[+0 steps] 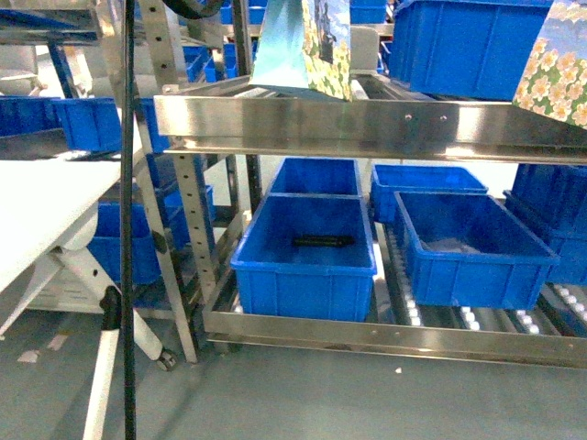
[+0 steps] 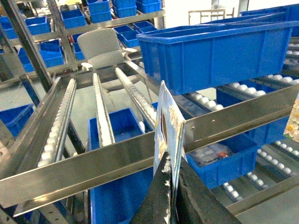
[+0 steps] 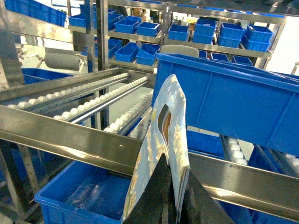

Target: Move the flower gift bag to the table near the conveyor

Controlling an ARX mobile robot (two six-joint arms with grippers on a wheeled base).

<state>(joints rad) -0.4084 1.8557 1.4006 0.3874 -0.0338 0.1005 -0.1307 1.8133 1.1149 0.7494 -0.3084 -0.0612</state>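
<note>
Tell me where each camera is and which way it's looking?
Head: up on the robot, slanting down at the conveyor, blue bins and table; no arm seen.
Left wrist: behind the left pincer, shut on a gift bag.
Right wrist: behind the right pincer, shut on another flower bag.
All show the steel front rail.

front rail blocks ahead | blue bin right — roller lanes open

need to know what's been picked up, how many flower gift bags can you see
2. One flower gift bag hangs at top centre of the head view, pinched by the left gripper. The other bag is at top right, held by the right gripper. More may be hidden.
</note>
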